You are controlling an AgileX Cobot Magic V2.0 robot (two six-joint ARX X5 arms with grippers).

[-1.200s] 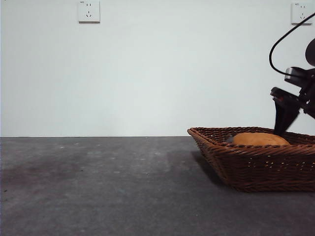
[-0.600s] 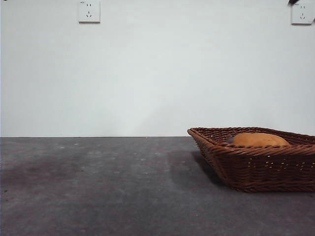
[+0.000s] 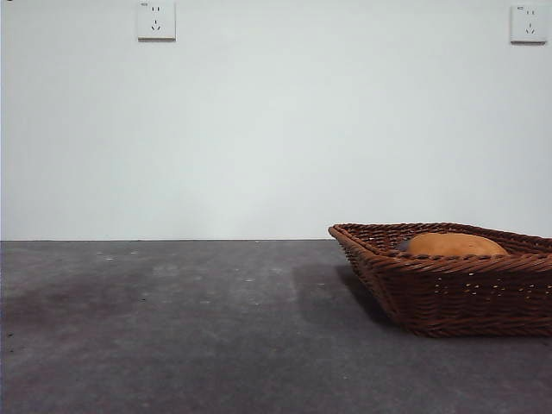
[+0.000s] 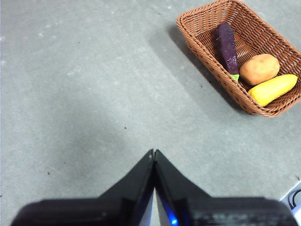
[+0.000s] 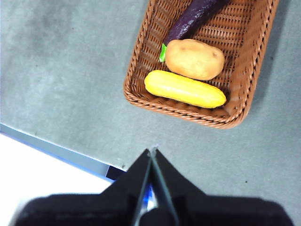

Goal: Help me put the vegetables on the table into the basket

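Note:
The brown wicker basket (image 3: 448,285) (image 4: 197,24) (image 5: 244,75) stands on the grey table (image 3: 172,328) at the right. Inside it lie a purple eggplant (image 4: 227,45) (image 5: 195,19), an orange-brown potato (image 4: 259,68) (image 5: 194,59) (image 3: 455,245) and a yellow squash (image 4: 273,89) (image 5: 184,89), side by side. My left gripper (image 4: 153,152) hangs shut and empty high over bare table, well away from the basket. My right gripper (image 5: 153,150) is also shut and empty, raised above the table just off the basket's squash side. Neither arm shows in the front view.
Two wall sockets (image 3: 156,20) (image 3: 529,23) sit on the white wall behind. The table's edge (image 5: 56,148) runs close beside my right gripper, with white floor beyond. A cable (image 4: 295,197) lies at the corner of the left wrist view.
The dark arm that stood over the basket's right end one second ago has lifted up and out of the front view. The basket and potato have not moved.

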